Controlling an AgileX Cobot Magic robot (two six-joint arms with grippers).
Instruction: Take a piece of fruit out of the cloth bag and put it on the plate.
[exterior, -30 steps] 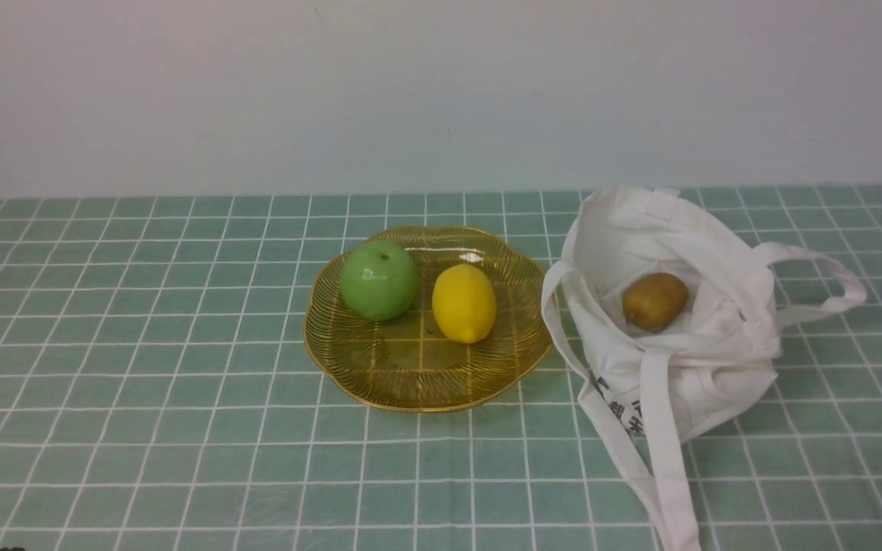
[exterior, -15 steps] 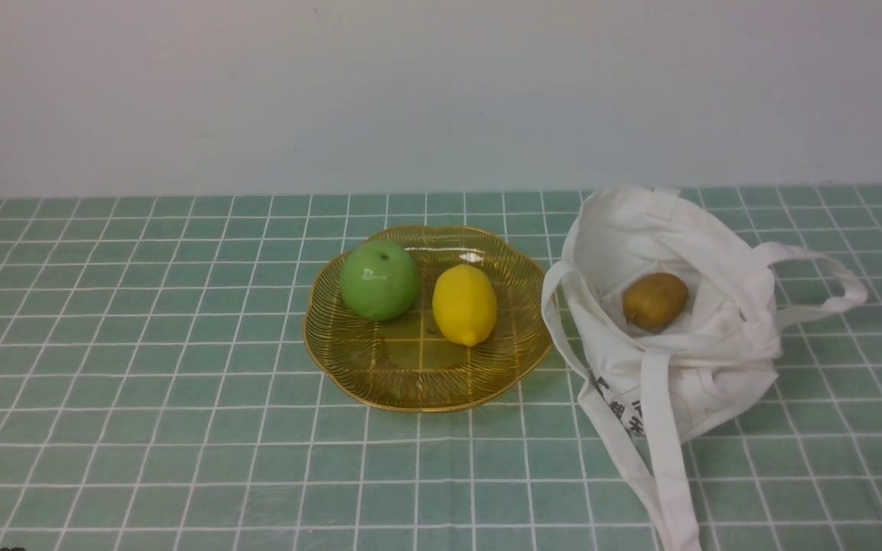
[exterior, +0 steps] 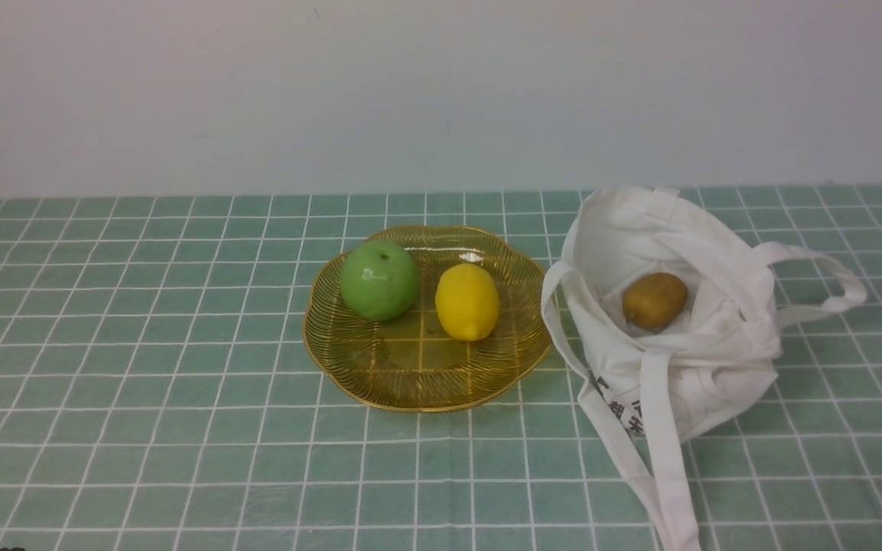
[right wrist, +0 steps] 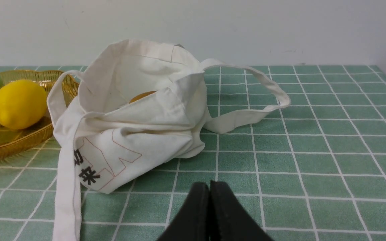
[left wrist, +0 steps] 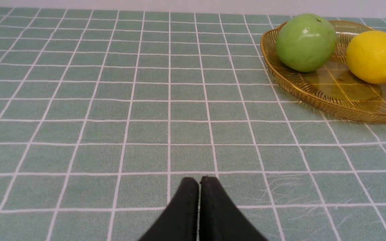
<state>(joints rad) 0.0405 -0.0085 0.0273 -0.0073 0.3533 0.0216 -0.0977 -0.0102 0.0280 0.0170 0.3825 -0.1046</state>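
Likely finished: lemon (exterior: pixel 467 302) on plate (exterior: pixel 419 390), right of apple (exterior: pixel 380 281). Left gripper (left wrist: pixel 199 182) and right gripper (right wrist: pixel 209 187) pressed together, empty. Next, probably just resting clear of bag (exterior: pixel 617 222).

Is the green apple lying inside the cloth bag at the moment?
No, the green apple sits on the amber plate, beside the lemon.

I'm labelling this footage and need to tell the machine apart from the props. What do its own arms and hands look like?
Both the left hand and right hand show plain, dark, near-black fingers that narrow toward their tips. No markings or cables are visible; the arms themselves can't be made out.
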